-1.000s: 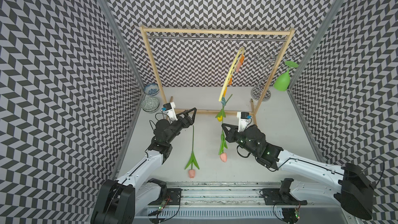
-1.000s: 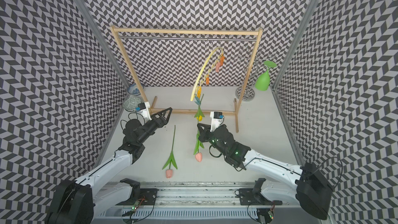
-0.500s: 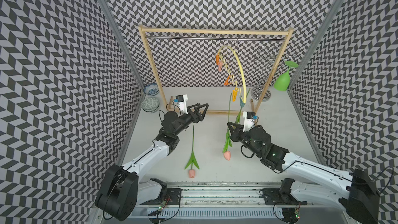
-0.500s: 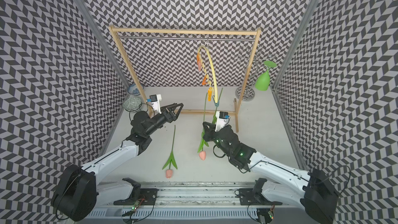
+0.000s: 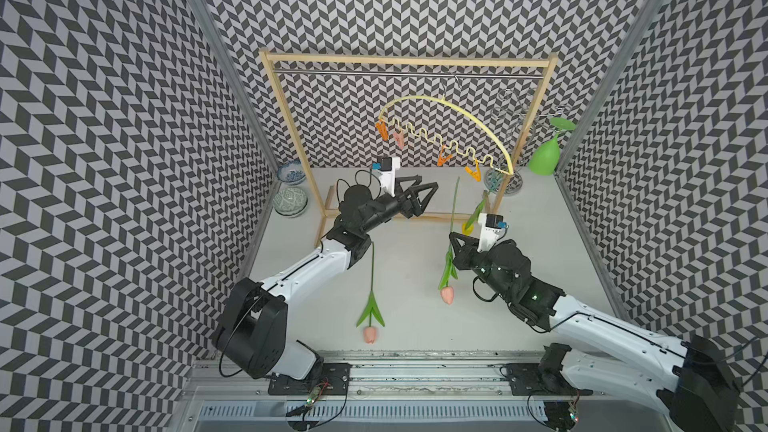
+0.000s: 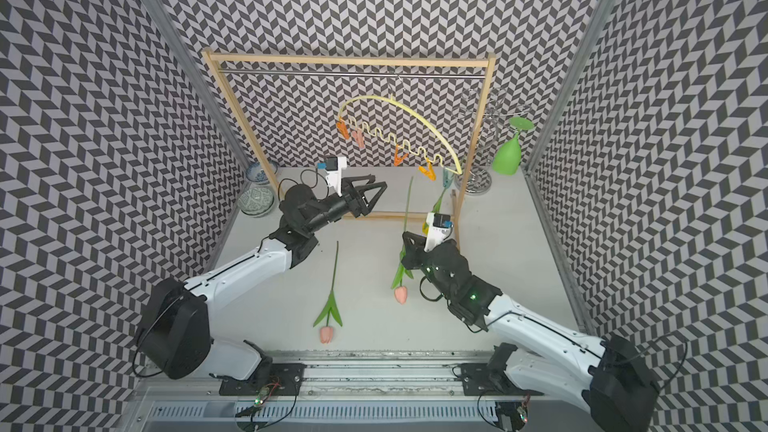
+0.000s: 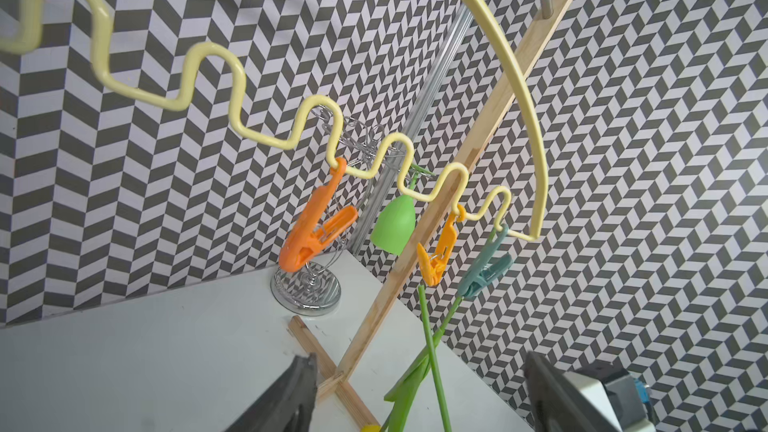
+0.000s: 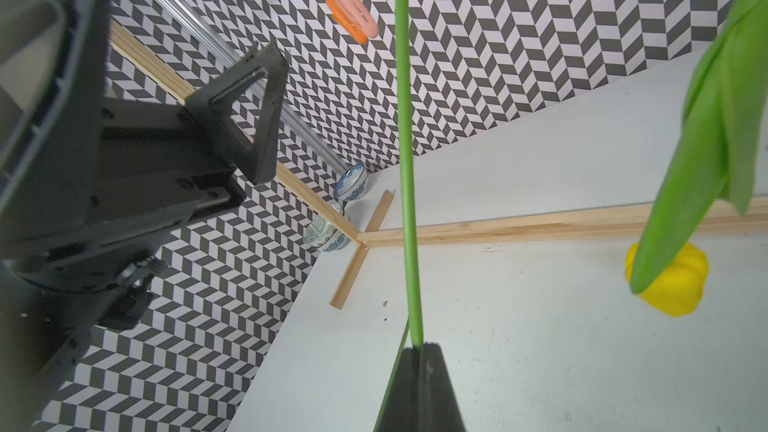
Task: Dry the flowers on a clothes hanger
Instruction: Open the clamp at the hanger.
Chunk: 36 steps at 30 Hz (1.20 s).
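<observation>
Nearest the front, the loose tulip lies flat on the table, pink head toward the front edge and stem pointing back, touched by neither arm. Just behind it and to the right, the right gripper is clenched on the stem of the held tulip; the right wrist view shows both fingers pressed together around the stem, which runs up from them toward the pegs, while in both top views the pink head hangs below the grip, off the table. Farther back on the left, the left gripper hangs in the air with its jaws spread and nothing between them, aimed at the hanger. The yellow tulip dangles head down from the teal peg at the hanger's lower right end, its head near the right wrist. The hanger is hooked on the rail of the rack and tilts, right end lower. Two orange pegs sit next to the teal one; another orange and a pink peg are at the raised left end. At the back, two bowls stand left of the rack, with a wire stand and an upturned green glass to the right.
</observation>
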Motion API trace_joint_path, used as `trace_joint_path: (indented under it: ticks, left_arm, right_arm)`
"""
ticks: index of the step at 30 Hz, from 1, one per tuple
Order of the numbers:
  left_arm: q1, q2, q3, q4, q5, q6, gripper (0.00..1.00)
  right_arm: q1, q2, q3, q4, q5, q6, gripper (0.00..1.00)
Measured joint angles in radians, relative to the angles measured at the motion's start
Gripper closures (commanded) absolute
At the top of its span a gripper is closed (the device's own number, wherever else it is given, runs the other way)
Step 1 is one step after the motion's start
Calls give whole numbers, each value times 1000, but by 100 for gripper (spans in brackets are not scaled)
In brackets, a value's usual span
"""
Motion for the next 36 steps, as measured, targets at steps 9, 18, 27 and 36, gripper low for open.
trace_joint_path:
  ticks: [9, 18, 27, 36]
  left_arm:
    - [-53, 146, 128, -21, 6, 19, 17]
    - [-77, 240, 237, -41, 19, 18, 16]
    - [-87, 278, 275, -53, 19, 4, 19]
    - [-110, 280, 307, -67, 7, 5, 26]
  right_arm:
    - [-71, -46, -21, -9, 5, -16, 100]
    - [-149, -56, -23, -19, -28, -31, 100]
    - [-166, -59, -36, -23, -56, -39, 100]
    - [-171, -59, -18, -26, -72, -39, 100]
